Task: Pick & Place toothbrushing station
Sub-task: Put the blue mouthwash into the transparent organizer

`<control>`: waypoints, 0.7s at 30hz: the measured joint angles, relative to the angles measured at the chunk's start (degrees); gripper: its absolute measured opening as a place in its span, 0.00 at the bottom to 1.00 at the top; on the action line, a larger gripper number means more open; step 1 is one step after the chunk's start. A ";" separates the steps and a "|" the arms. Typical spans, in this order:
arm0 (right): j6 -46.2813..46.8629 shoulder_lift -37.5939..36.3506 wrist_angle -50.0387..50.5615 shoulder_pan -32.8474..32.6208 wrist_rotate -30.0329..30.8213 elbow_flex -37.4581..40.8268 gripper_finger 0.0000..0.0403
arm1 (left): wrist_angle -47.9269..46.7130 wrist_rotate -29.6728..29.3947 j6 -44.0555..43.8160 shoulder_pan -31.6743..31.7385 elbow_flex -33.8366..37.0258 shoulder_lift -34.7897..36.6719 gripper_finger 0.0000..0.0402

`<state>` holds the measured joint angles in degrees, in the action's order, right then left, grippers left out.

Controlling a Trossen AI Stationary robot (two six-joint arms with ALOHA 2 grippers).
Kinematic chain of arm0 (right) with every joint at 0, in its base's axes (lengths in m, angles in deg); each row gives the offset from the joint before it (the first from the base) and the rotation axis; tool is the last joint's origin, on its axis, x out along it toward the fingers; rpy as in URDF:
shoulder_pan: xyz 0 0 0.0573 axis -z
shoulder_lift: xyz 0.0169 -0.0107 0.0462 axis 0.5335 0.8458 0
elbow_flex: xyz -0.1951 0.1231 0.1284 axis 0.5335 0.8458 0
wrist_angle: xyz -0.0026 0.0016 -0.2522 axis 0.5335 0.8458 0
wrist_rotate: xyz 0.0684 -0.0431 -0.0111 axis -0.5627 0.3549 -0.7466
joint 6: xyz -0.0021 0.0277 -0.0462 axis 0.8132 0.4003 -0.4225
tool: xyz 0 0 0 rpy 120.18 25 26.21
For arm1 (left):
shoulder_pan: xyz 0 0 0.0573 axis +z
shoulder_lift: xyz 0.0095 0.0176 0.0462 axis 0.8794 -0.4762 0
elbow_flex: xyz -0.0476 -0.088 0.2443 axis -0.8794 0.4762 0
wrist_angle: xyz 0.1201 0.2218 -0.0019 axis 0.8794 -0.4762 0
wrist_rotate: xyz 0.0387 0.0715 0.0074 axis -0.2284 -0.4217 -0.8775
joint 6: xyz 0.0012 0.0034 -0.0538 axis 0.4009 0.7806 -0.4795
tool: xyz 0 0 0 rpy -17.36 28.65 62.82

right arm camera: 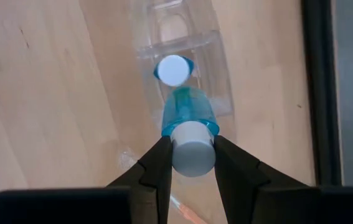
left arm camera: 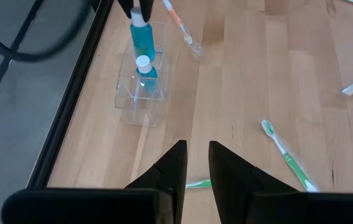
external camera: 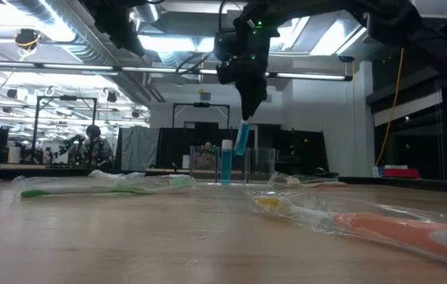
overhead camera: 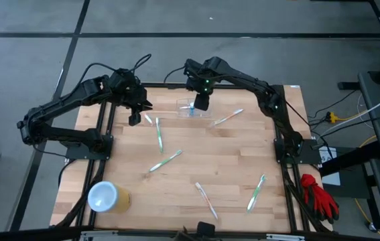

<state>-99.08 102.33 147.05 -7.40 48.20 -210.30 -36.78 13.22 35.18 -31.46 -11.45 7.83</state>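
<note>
The toothbrushing station [overhead camera: 191,109], a clear plastic holder, stands near the table's far edge. It also shows in the left wrist view [left arm camera: 140,99] and the right wrist view [right arm camera: 182,37]. One blue tube with a white cap [left arm camera: 144,70] stands upright in it. My right gripper [overhead camera: 202,103] hangs over the holder, shut on a second blue tube [external camera: 242,140]. My left gripper [left arm camera: 196,155] waits to the holder's left, above the table, open by a narrow gap with nothing between its fingers. My right gripper pinches the tube's white cap [right arm camera: 193,155] between its two fingers, which come from above and point down. The blue body [right arm camera: 188,118] hangs below the fingers, slightly tilted. Its lower end is at the holder's top; I cannot tell whether it touches.
Several wrapped toothbrushes lie scattered over the wooden table, one close to the holder's right [overhead camera: 226,118] and one near my left gripper [overhead camera: 158,134]. A yellow cup with a white top [overhead camera: 107,197] stands at the near left corner. A red glove [overhead camera: 318,194] lies off the table's right edge.
</note>
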 joint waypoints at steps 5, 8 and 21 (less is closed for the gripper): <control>-0.57 0.71 -0.03 -0.37 -0.03 0.00 0.25 | -0.02 0.00 -0.05 0.00 0.00 0.00 0.15; -0.62 0.91 0.28 -0.27 -0.01 0.00 0.25 | 0.00 -0.02 -0.03 0.02 0.00 0.00 0.15; -0.72 2.42 -2.58 -0.15 -0.02 0.00 0.25 | 0.00 -0.08 0.41 0.01 0.00 0.00 0.15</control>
<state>-99.80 104.75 144.47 -7.56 48.17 -210.30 -36.78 13.14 35.59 -31.44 -11.45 7.83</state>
